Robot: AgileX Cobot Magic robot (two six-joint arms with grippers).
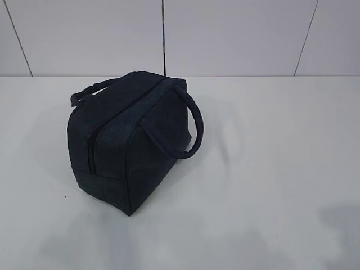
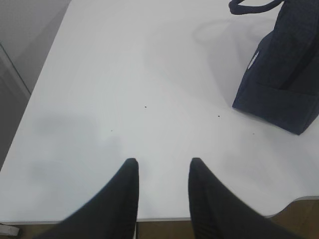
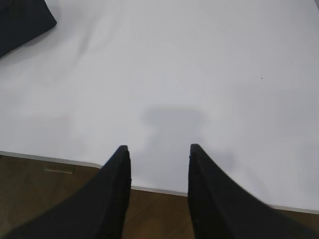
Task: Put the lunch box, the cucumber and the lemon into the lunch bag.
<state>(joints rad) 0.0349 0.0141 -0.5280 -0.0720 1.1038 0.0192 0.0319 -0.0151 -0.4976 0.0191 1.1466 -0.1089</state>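
Observation:
The dark navy lunch bag (image 1: 132, 143) stands on the white table, left of centre, with its zipper shut and both loop handles out to the sides. It shows at the upper right in the left wrist view (image 2: 279, 74), and one corner of it (image 3: 22, 22) at the upper left in the right wrist view. My left gripper (image 2: 164, 162) hangs open over bare table near the front edge, apart from the bag. My right gripper (image 3: 158, 148) is open too, above the table's front edge, with nothing between its fingers. The lunch box, the cucumber and the lemon are out of view. Neither arm appears in the exterior view.
The white table (image 1: 270, 169) runs back to a pale panelled wall (image 1: 236, 34). Its front edge (image 3: 50, 158) and the brown floor below show in both wrist views. The table's left edge (image 2: 45, 64) lies left of my left gripper.

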